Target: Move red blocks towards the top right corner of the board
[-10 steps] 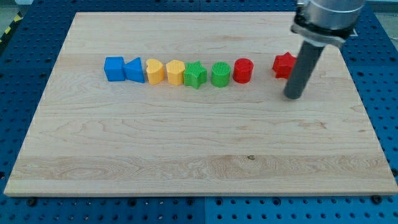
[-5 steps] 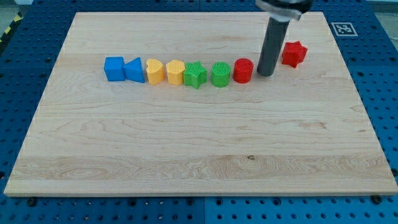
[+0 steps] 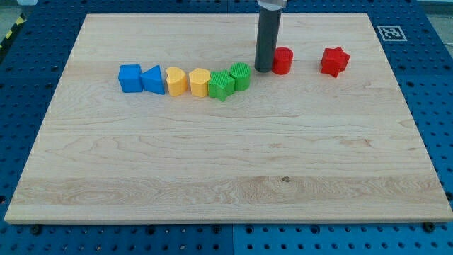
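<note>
My tip (image 3: 263, 70) sits just left of the red cylinder (image 3: 282, 61), apparently touching it, with the green cylinder (image 3: 241, 76) close on its other side. There are no fingers here, only the rod, so nothing is held. The red star (image 3: 335, 61) lies further toward the view's right, apart from the cylinder, and both reds are short of the tabletop's (image 3: 226, 177) top right corner. An off-centre push could let the round block roll aside, or drive it into the star and scatter both.
</note>
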Motion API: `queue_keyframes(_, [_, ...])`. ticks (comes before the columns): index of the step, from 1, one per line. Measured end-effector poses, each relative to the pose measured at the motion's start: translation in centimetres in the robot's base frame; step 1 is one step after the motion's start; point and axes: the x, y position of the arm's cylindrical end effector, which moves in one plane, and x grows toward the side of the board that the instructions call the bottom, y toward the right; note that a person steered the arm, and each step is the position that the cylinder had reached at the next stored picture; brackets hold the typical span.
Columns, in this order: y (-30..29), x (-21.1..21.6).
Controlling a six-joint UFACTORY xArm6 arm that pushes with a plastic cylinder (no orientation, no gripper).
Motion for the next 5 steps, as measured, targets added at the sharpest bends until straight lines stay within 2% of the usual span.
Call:
queue_keyframes(2, [6.3,0.0])
queue_keyframes(3, [5.9,-0.3])
queue_keyframes(4, [5.3,-3.3])
queue_keyframes(5, [5.5,-4.0])
